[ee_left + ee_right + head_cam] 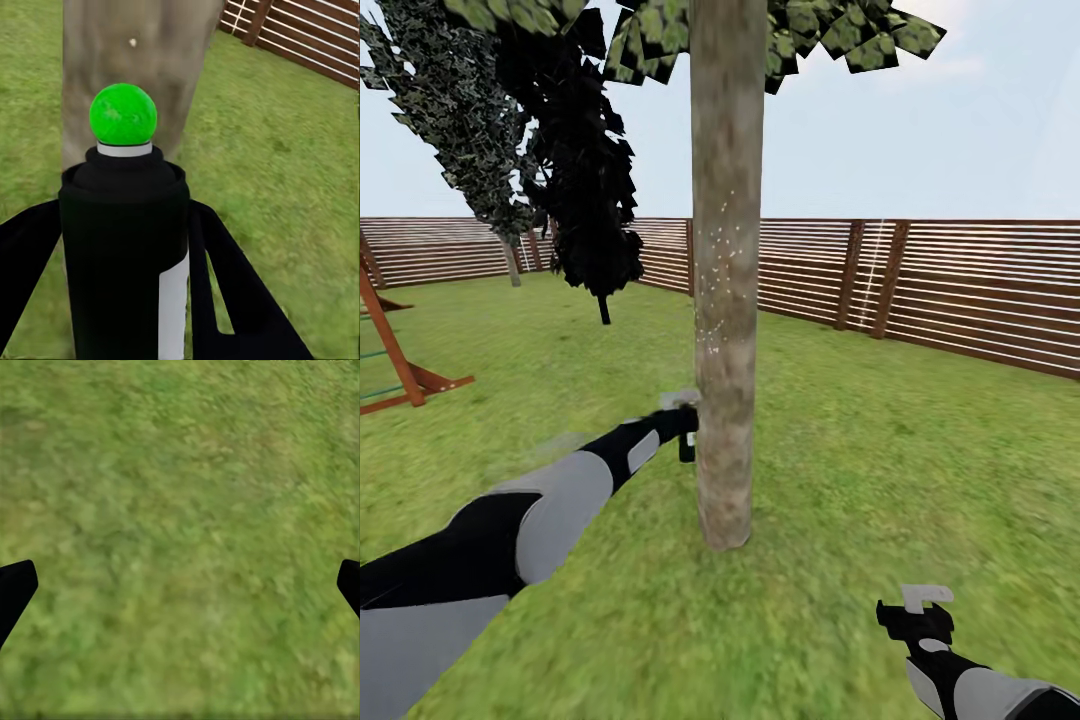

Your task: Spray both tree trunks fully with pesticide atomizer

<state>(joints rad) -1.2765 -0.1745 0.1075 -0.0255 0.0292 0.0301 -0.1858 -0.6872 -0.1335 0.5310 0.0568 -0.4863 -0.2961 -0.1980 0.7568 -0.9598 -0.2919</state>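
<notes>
spraying close in, the left gripper (pixel 682 424) is clamped on the pesticide atomizer (pixel 124 247), just beside the tree trunk (pixel 725 300). risk: droplets (pixel 716 270) cluster mid-height, so the base may stay bare. the right gripper (pixel 923 613) hangs spread, empty, over the lawn (pixel 880 470).

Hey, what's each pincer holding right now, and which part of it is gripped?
The left pincer holds the pesticide atomizer by its black body, one finger on each side, with the green-spotted head left free. The right pincer is open and holds nothing.
</notes>
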